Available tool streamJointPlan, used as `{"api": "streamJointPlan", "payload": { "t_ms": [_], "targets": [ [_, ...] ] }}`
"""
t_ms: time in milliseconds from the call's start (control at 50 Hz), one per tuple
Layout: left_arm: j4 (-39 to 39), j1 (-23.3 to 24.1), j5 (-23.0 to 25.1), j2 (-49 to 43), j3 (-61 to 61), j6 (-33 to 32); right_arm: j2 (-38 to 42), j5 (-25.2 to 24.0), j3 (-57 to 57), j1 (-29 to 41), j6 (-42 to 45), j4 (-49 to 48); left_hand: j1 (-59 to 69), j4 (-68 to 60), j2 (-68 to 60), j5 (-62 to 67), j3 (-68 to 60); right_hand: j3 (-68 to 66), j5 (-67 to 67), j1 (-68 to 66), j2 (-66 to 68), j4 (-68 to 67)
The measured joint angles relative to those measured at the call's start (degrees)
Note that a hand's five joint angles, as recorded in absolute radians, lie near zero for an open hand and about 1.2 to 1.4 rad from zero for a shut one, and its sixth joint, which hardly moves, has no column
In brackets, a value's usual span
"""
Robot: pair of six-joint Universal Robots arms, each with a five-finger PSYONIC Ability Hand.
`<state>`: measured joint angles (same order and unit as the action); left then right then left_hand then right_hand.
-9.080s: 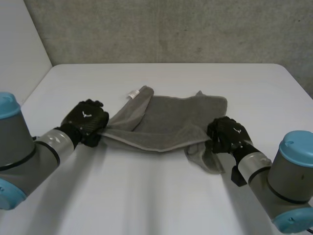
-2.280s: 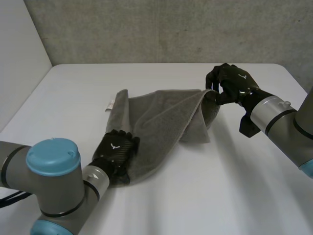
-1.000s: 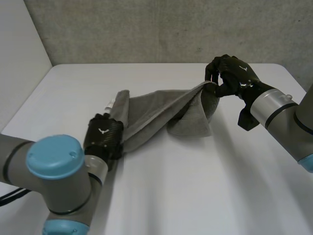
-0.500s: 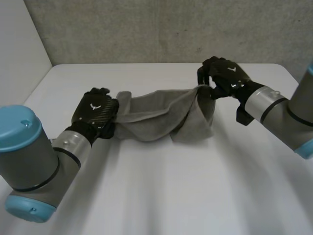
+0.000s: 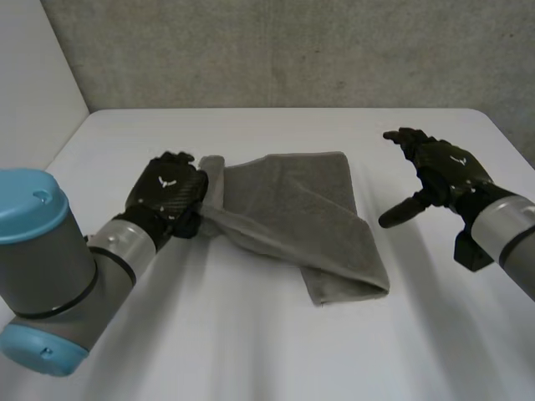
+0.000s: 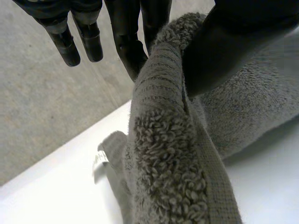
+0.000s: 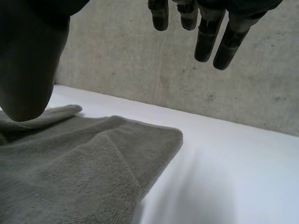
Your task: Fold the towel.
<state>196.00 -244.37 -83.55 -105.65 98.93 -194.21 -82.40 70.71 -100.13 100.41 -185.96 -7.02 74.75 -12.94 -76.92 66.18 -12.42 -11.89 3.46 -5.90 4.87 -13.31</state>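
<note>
On table (image 5: 251,351), towel (image 5: 294,202) in left hand (image 5: 168,191).

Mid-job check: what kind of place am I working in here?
Likely a lab or test cell, not a home: a bare white table, a rough concrete wall behind it, and a single grey towel laid out.

Left hand (image 5: 167,194) pinches tight; right hand (image 5: 443,171) hovers, fingers splayed.

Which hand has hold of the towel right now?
The left hand: it pinches the towel at its edge between thumb and fingers. The right hand is open with fingers spread, off to the towel's side and holding nothing.
</note>
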Motion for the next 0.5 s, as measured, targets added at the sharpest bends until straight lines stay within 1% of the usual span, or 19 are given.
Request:
{"api": "streamJointPlan", "payload": {
  "t_ms": [80, 200, 360, 420, 500],
  "targets": [
    [-0.16, 0.00, -0.15, 0.22, -2.45, 0.01, -2.34, -0.07, -3.28, -0.02, -1.01, -0.36, -0.01, 0.00, 0.00, 0.00, 0.00, 0.00, 0.00, 0.00, 0.00, 0.00],
    [-0.27, 0.00, -0.32, 0.29, -5.15, -0.07, -2.78, -0.12, -4.80, 0.09, -0.60, -0.41, -0.01, 0.00, 0.00, 0.00, 0.00, -0.01, 0.00, 0.00, 0.00, 0.00],
    [-0.32, -0.27, -0.44, 0.61, -6.72, -0.06, 1.18, 0.06, -6.46, 1.05, 1.11, -2.65, -0.01, 0.00, 0.00, 0.00, 0.00, 0.00, 0.00, 0.00, 0.00, 0.00],
    [-0.34, -0.31, -0.46, 1.18, -7.21, 0.00, 3.31, 0.33, -6.87, 2.49, 2.18, -4.10, -0.01, 0.00, 0.00, 0.00, 0.00, -0.01, 0.00, 0.00, 0.00, 0.00],
    [-0.36, -0.19, -0.48, 2.63, -8.13, 0.09, 6.89, 1.26, -6.81, 6.06, 3.72, -6.67, -0.01, 0.00, 0.00, 0.00, 0.00, 0.00, 0.00, 0.00, 0.00, 0.00]
  ]
}}
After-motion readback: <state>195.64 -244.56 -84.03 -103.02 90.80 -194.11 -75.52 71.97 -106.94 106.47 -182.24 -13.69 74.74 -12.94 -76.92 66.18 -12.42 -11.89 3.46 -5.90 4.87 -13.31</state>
